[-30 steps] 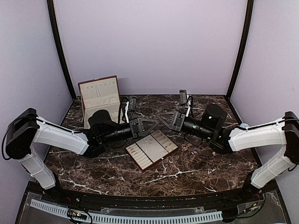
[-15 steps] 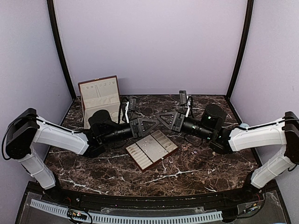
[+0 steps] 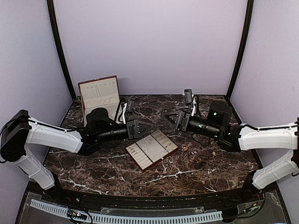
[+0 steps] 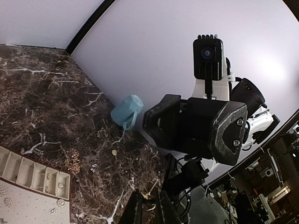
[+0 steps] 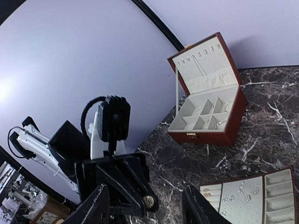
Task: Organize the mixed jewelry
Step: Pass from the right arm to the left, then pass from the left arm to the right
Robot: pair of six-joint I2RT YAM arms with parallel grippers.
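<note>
While left pincer [image 4: 149,199] nips small gold piece [image 5: 148,201] between near-closed jaws, right pincer [image 3: 165,114] faces it just apart, jaws wide, holding nothing. Both above worktop [image 3: 196,163], behind cream tray [image 3: 160,158]. Rest of mixed jewelry [image 5: 236,192]: studs on tray pad, few pieces in tray slots, loose cluster [image 4: 72,161] on worktop beside tray. Brown box [image 3: 99,93] open, back left.

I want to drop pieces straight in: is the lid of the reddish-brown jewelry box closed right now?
No, the box has its lid standing upright and open, with the cream compartments showing.
</note>
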